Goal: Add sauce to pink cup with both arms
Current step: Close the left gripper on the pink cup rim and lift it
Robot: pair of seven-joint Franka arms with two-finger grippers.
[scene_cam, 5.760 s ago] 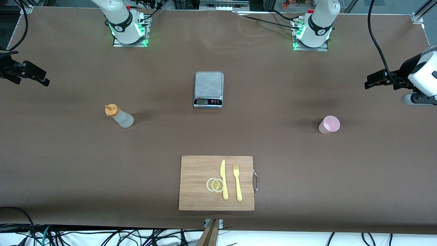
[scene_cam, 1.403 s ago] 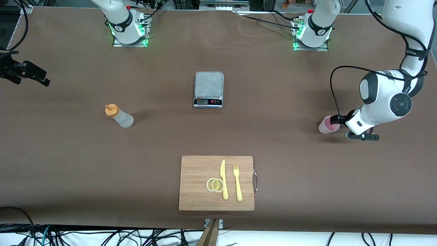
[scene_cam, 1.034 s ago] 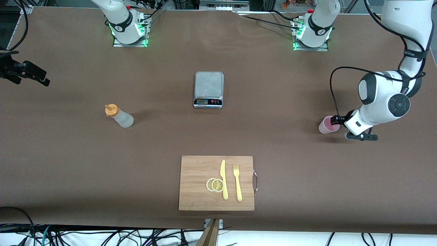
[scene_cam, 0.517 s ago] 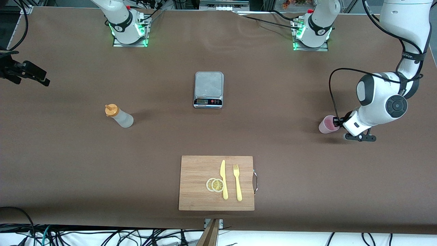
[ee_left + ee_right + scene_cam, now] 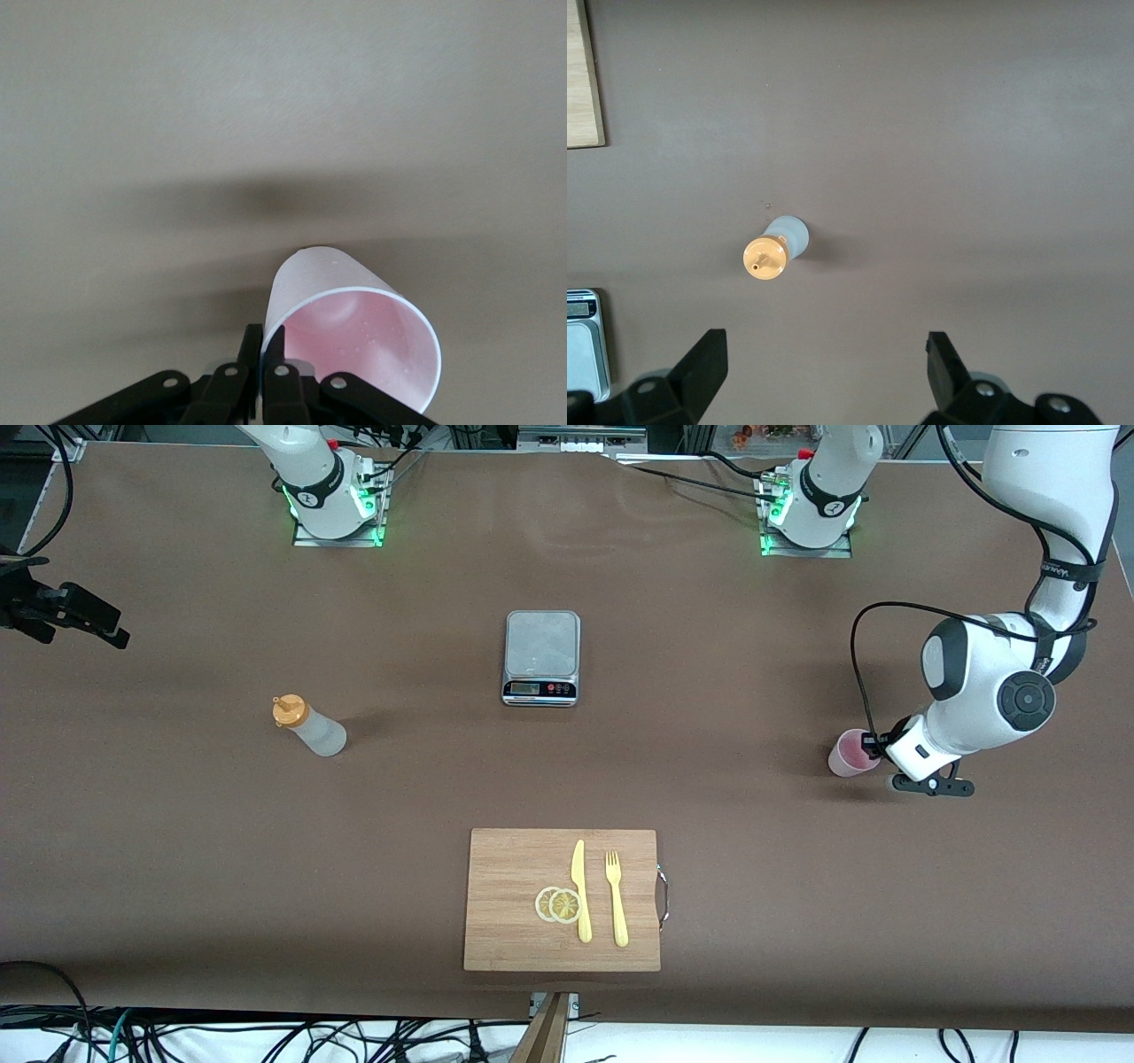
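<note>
The pink cup (image 5: 849,755) stands on the table toward the left arm's end. My left gripper (image 5: 873,741) is down at it and shut on its rim, one finger inside the wall and one outside, as the left wrist view shows (cup (image 5: 354,328), gripper (image 5: 264,341)). The sauce bottle (image 5: 312,729), whitish with an orange cap, stands toward the right arm's end. My right gripper (image 5: 106,627) waits open and empty, high at that end of the table. The right wrist view shows the bottle (image 5: 776,249) from above, past the open gripper (image 5: 824,354).
A grey kitchen scale (image 5: 541,657) sits at mid table, nearer the bases. A wooden cutting board (image 5: 505,868) near the front edge carries a yellow knife (image 5: 580,890), a yellow fork (image 5: 616,899) and lemon slices (image 5: 558,904).
My left arm came down from the table's end to the pink cup and closed on its rim; over the last second hand and cup shifted slightly. The right arm has not moved.
</note>
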